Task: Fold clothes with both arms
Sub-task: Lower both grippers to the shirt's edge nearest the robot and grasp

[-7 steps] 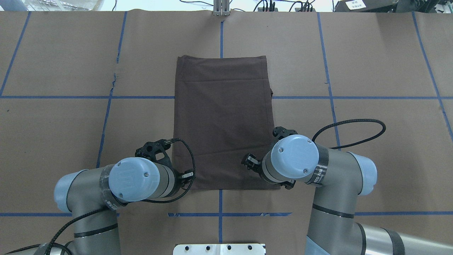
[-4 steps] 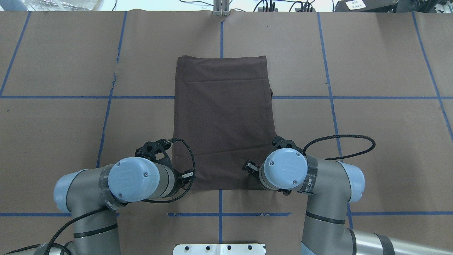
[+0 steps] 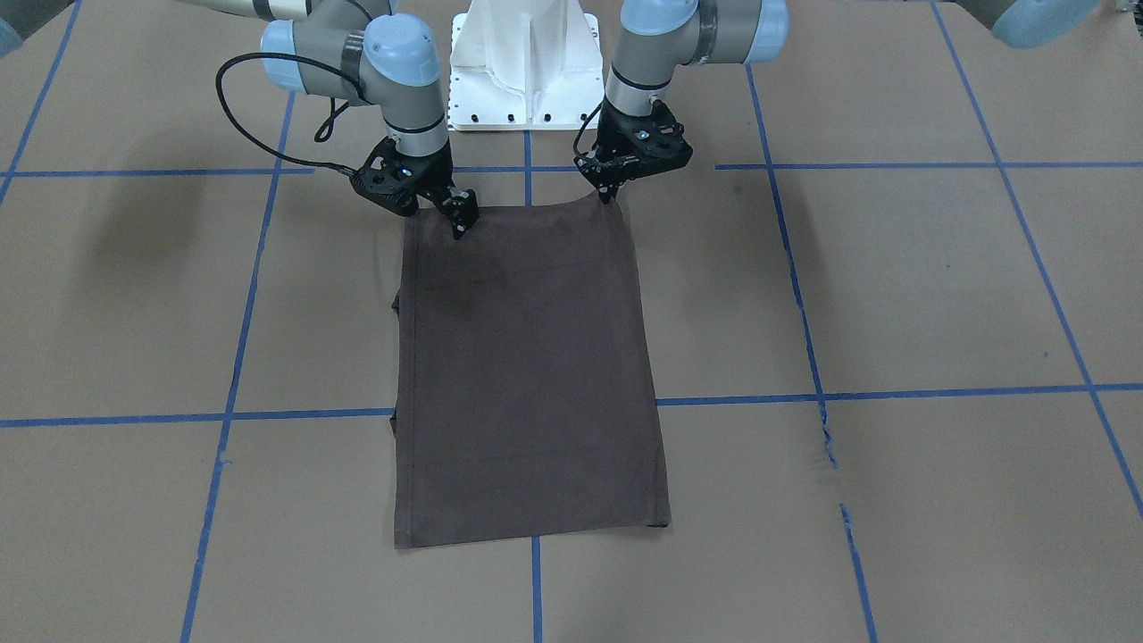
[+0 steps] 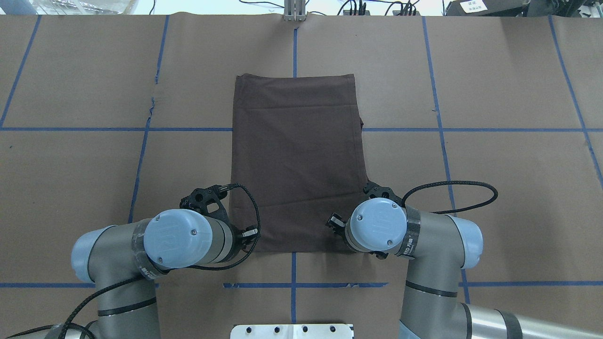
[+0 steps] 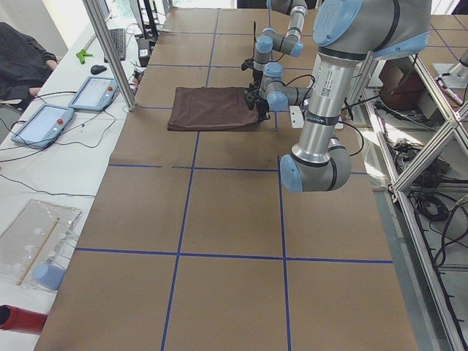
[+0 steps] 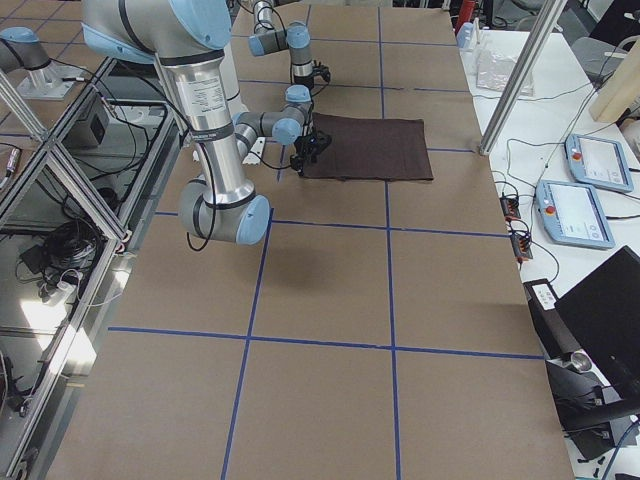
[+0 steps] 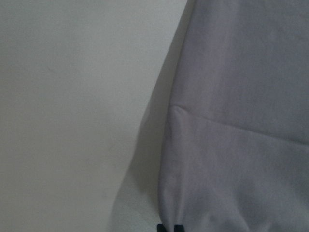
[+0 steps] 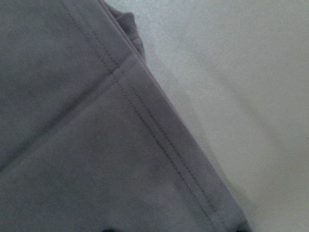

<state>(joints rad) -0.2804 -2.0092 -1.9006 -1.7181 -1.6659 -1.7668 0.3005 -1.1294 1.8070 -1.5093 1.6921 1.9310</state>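
**Folded garment and both pincers.** The dark brown T-shirt (image 4: pixel 297 160), folded into a smooth, matte rectangle, is laid flat at the middle of the brown paper-covered surface (image 4: pixel 509 84), which is gridded with blue tape (image 4: pixel 494 129). The corner nearest the robot's left is pinched and slightly raised by the clenched left pincer (image 3: pixel 613 195). The right pincer (image 3: pixel 459 223), released, is set over the double-stitched corner opposite.
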